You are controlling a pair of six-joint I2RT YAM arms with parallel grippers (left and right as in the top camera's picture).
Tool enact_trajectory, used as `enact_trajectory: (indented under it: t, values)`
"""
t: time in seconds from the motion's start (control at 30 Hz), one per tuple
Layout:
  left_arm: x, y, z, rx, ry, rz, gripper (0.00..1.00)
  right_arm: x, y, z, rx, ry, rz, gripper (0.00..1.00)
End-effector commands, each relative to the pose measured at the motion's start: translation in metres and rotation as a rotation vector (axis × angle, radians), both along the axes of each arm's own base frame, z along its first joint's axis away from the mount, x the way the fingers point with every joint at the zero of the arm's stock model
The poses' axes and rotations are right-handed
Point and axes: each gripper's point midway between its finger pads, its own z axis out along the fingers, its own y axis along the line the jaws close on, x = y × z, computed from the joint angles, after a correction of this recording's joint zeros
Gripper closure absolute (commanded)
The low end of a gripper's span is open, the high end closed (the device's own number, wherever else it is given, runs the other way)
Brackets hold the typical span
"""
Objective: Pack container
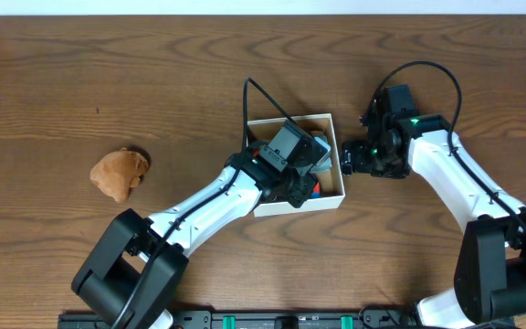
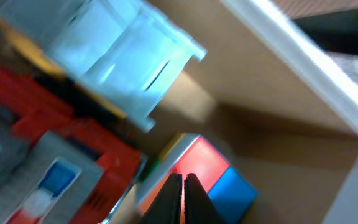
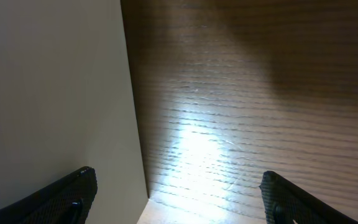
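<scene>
The container (image 1: 336,137), a small square box with white walls and a tan inside, sits mid-table. My left gripper (image 1: 310,174) is inside it, shut and empty; in the left wrist view its closed fingertips (image 2: 183,186) hover over a red-and-blue block (image 2: 219,177) on the box floor (image 2: 272,106). A pale blue toy (image 2: 126,53) and a red and grey toy (image 2: 61,155) lie beside it, blurred. My right gripper (image 1: 347,163) is open beside the container's right wall, which fills the left of the right wrist view (image 3: 55,93); its fingers (image 3: 179,193) are just outside the wall.
A brown crumpled lump (image 1: 120,173) lies on the wooden table (image 1: 80,73) at the left. The right wrist view shows bare wood (image 3: 241,112) next to the box.
</scene>
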Motion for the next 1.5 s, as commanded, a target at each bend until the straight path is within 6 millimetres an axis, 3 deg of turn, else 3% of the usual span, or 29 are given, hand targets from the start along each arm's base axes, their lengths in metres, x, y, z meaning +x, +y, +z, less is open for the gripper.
enact_trajectory:
  t: [0.0,0.6,0.97,1.07,1.13,1.27,1.47]
  values:
    - [-0.007,-0.01,0.003,-0.041,0.009,-0.089,0.94,-0.004,0.008,-0.003,0.026,0.016,0.021,0.12]
    - [-0.018,-0.019,0.008,-0.09,0.012,-0.196,0.94,-0.004,0.008,-0.003,0.026,0.016,0.021,0.12]
    - [-0.006,-0.01,0.004,-0.028,-0.038,-0.157,0.93,-0.004,0.008,-0.003,0.025,0.017,0.021,0.12]
    - [-0.003,-0.007,0.004,-0.012,-0.05,-0.141,0.85,-0.004,0.008,-0.003,0.025,0.018,0.021,0.12]
    - [0.0,-0.001,0.004,0.021,-0.064,-0.119,0.72,-0.004,0.008,-0.003,0.025,0.018,0.021,0.12]
    - [0.005,0.019,0.0,0.121,-0.091,-0.073,0.63,-0.004,0.008,-0.003,0.025,0.017,0.021,0.12]
    - [0.004,0.023,0.012,0.125,-0.112,-0.062,0.58,-0.004,0.008,-0.003,0.025,0.016,0.021,0.12]
